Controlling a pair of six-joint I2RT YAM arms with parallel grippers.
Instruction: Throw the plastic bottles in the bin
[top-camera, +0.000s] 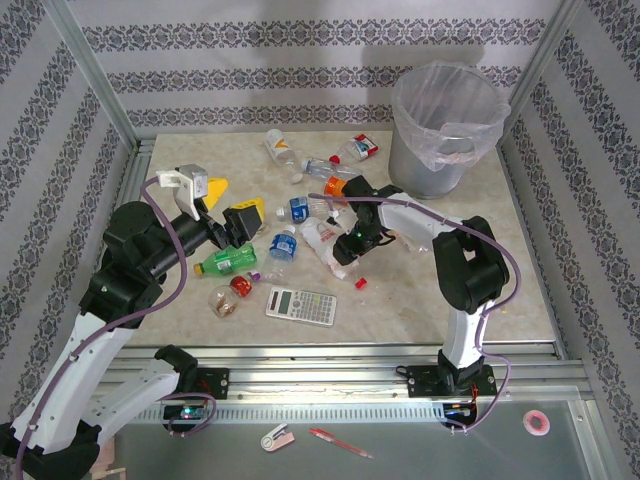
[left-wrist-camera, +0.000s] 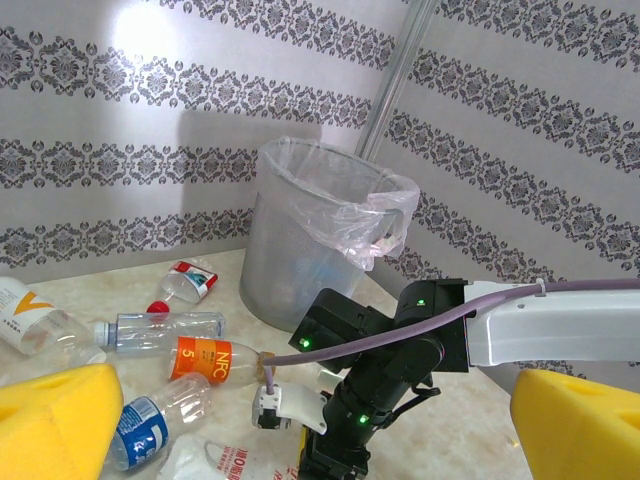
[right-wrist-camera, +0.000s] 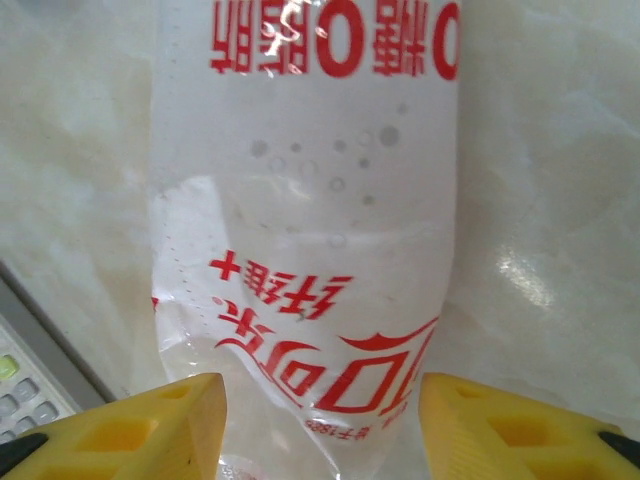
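Right claw (right-wrist-camera: 320, 425): straddling white-labelled bottle (right-wrist-camera: 310, 250) — we cannot tell if clamped.
Left claw (top-camera: 228, 203): wide apart, empty.
Risk: thin wall may buckle, slipping short of bin (top-camera: 430, 165) at 1 o'clock.

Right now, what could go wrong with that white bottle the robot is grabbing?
The right gripper straddles the white bottle near one end, so it might slip or dangle when lifted. The calculator lies close to one finger and could get bumped. The bin stands at the far corner, so a loose grip may drop the bottle on the way.
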